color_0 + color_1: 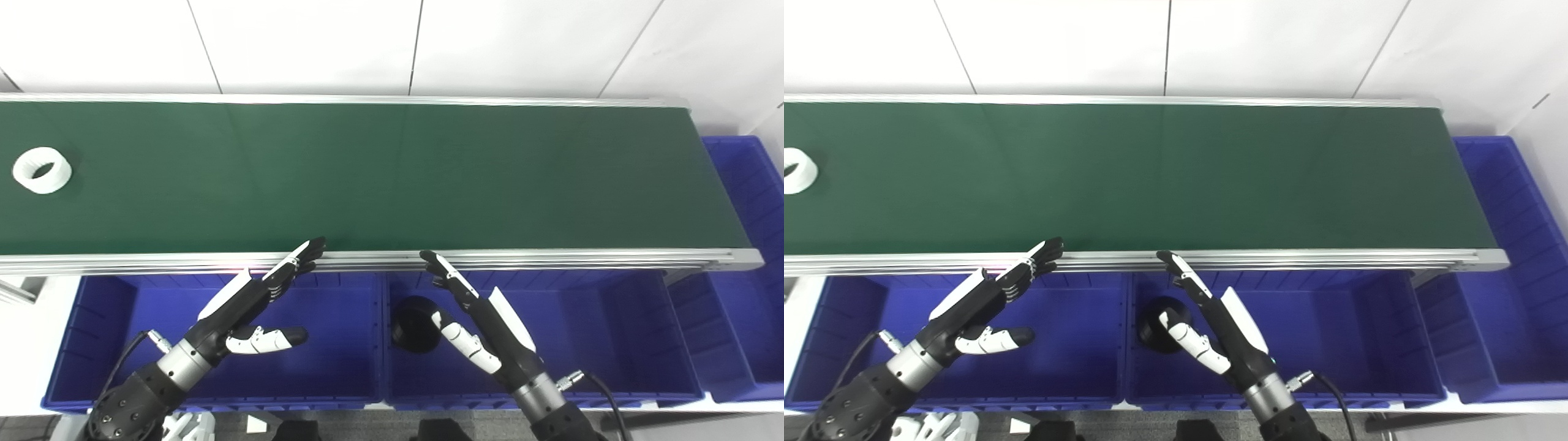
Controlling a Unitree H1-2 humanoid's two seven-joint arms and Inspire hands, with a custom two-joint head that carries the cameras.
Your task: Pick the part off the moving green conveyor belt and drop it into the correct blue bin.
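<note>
White plastic is what the part looks like: a ring (42,170) with a ribbed outer wall and a hole in the middle, lying flat on the green belt (392,177) at its far left end, well apart from both hands; in the right eye view the ring is cut by the picture's left edge. The belt runs from the picture's left edge to short of the right edge between two silver metal rails (551,256), with a white panelled wall (306,43) behind it. Below the near rail stand blue bins in a row: the left bin (343,343) holds nothing that can be seen, the middle bin (600,343) has a black round object (411,323) lying near its left wall, and one more blue bin (744,184) stands at the right end of the belt. The left hand (257,306) hangs over the left bin, holding nothing, with its fingers (306,252) stretched out straight and close together, their tips reaching up to the near rail, and the thumb spread out to the side. The right hand (474,318) hangs over the middle bin just beside the black object, also empty, its fingers (442,269) straight and pointing to the rail, the thumb set apart from them. Both dark arms come in from the bottom edge, each with a cable at the wrist.
</note>
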